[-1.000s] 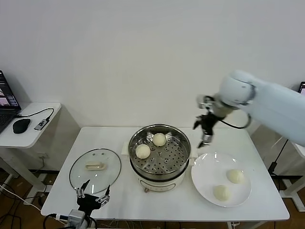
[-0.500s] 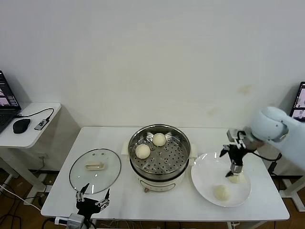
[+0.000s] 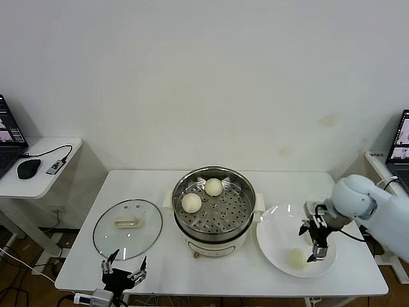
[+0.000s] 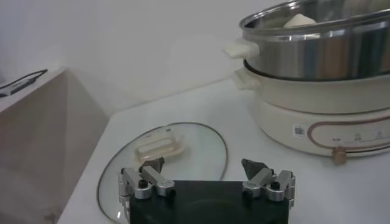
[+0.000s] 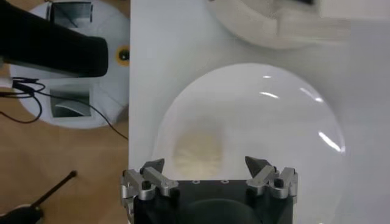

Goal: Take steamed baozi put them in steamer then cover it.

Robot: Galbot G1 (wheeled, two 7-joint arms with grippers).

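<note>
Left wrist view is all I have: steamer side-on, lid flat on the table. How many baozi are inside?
Observer: Two baozi lie on the perforated tray of the steamer, toward its left and back.
Operator: Where is the right arm?
Observer: The right tool is open, low over the white plate, which sits to the right of the steamer.
Operator: Any buns left on that plate?
Observer: One bun shows on the plate just beside the tool; whatever lies under the tool is hidden.
</note>
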